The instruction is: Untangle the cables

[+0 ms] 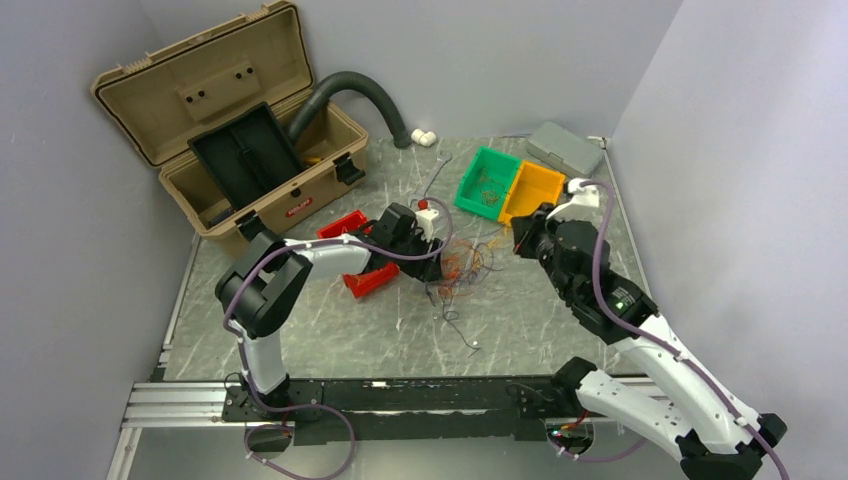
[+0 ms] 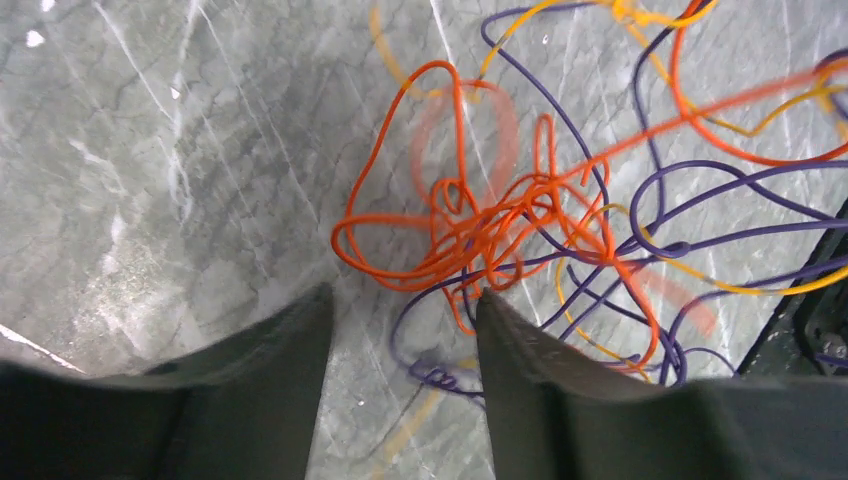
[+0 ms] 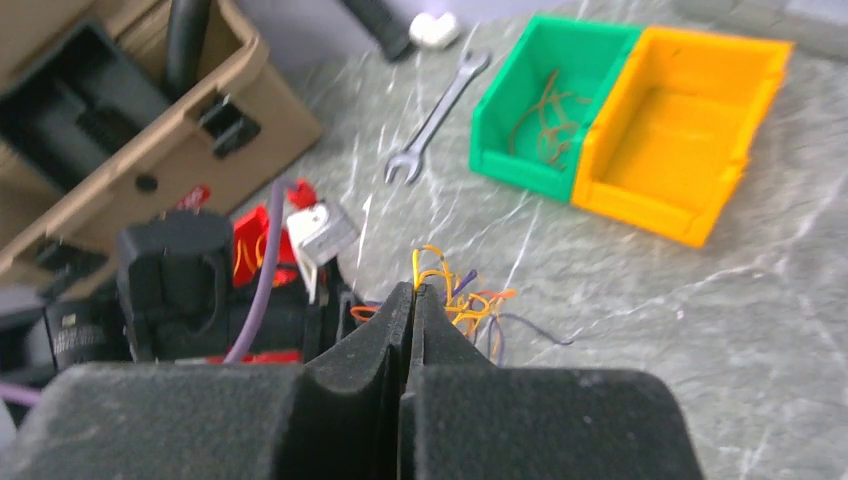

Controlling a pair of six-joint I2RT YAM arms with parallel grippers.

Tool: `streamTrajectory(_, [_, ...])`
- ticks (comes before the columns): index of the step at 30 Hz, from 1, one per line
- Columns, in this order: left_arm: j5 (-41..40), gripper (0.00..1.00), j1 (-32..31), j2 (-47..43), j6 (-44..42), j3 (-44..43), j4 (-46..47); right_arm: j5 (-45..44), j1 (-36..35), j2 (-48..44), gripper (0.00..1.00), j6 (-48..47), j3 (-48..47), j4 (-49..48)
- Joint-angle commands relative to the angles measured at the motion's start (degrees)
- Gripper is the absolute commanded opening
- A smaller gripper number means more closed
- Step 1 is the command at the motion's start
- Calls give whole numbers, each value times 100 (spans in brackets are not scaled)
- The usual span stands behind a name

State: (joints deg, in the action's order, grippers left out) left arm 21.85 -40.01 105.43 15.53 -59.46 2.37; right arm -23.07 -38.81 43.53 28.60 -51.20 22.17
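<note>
I see a tan toolbox (image 1: 322, 190) at the far left of the grey marbled surface (image 1: 330, 335), lid up, a black tray (image 1: 245, 150) tilted inside it. A dark corrugated hose (image 1: 365, 92) arches from behind the box down to a white fitting (image 1: 424, 137). A green bin (image 1: 470, 190) and a yellow bin (image 1: 535, 185) sit touching, with a grey case (image 1: 565, 147) behind them. A wrench (image 3: 437, 118) lies near the green bin. A red bin (image 1: 372, 283) sits mid-left.
</note>
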Motion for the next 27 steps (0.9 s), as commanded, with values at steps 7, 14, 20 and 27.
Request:
streamTrajectory(7, [146, 10, 5, -342, -246, -79, -46, -1580, 19, -115, 0, -252, -817, 547])
streamTrajectory(14, [-123, 0, 180, -831, -55, 374, 288, -3341, 35, -154, 0, 303, -1355, 1652])
streamTrajectory(20, [86, 0, 460, -1574, 259, 1217, 1368, -4930, 29, -765, 0, 161, -1711, 1926])
streamTrajectory(27, [-271, 0, 592, -1938, 376, 1527, 1537, -5016, 27, -1550, 0, -353, -1469, 1354])
